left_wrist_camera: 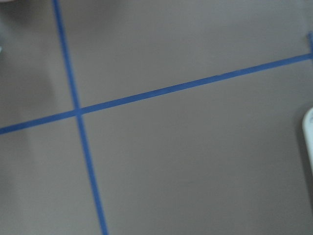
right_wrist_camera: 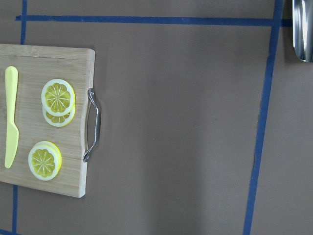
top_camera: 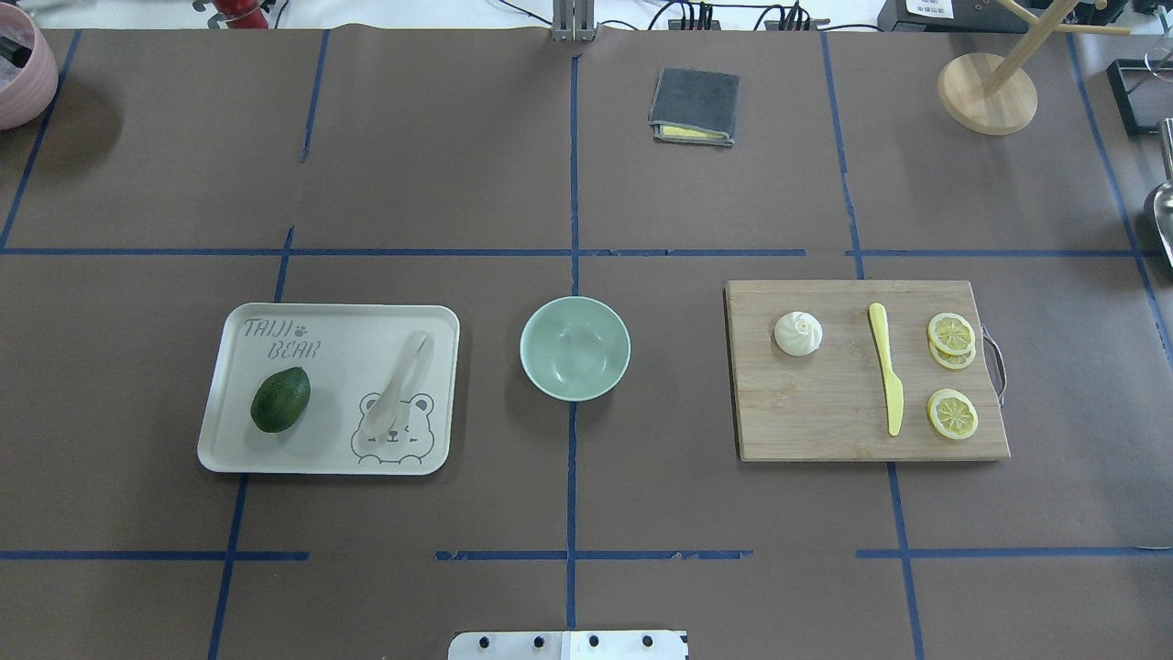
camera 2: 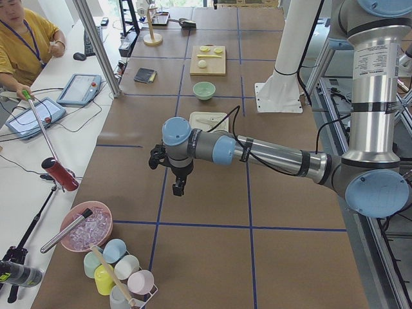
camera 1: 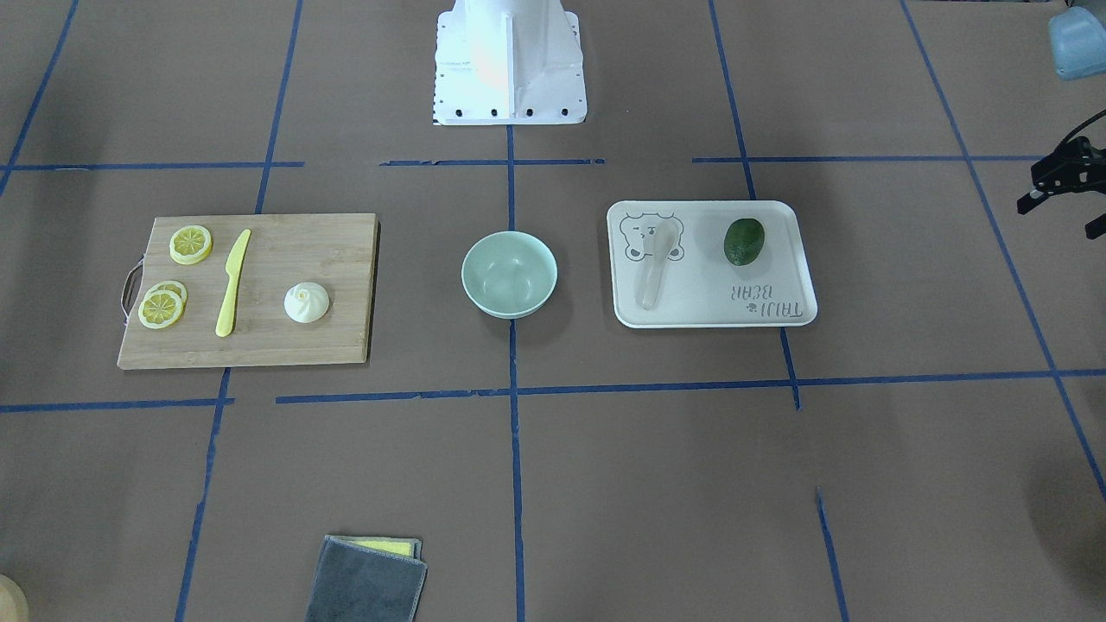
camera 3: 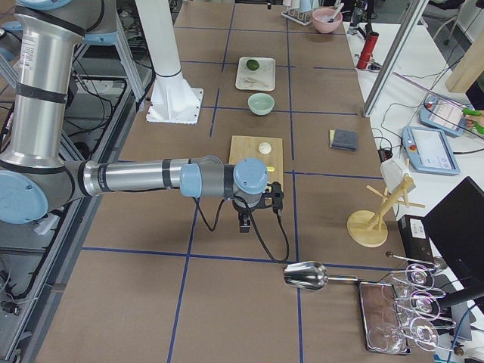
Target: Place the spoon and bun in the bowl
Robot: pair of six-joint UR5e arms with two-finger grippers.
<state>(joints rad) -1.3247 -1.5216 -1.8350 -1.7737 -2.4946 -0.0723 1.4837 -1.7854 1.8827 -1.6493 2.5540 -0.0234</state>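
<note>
The whitish spoon (camera 1: pixel 654 268) lies on a cream tray (camera 1: pixel 769 276), also in the overhead view (top_camera: pixel 396 385). The white bun (camera 1: pixel 306 302) sits on a wooden cutting board (camera 1: pixel 276 259), also overhead (top_camera: pixel 798 333). The mint-green bowl (camera 1: pixel 509 274) stands empty between them (top_camera: pixel 575 348). My left gripper (camera 1: pixel 1058 219) hovers at the table's end beyond the tray, fingers apart, empty (camera 2: pixel 175 177). My right gripper (camera 3: pixel 257 210) hovers past the board's far end; it is open.
A dark green fruit (camera 1: pixel 744 241) lies on the tray. A yellow knife (camera 1: pixel 232 281) and lemon slices (camera 1: pixel 190 244) lie on the board. A folded grey cloth (top_camera: pixel 695 105) lies at the far side. A wooden rack (top_camera: pixel 988 92) and a metal scoop (camera 3: pixel 306 276) are near the right arm.
</note>
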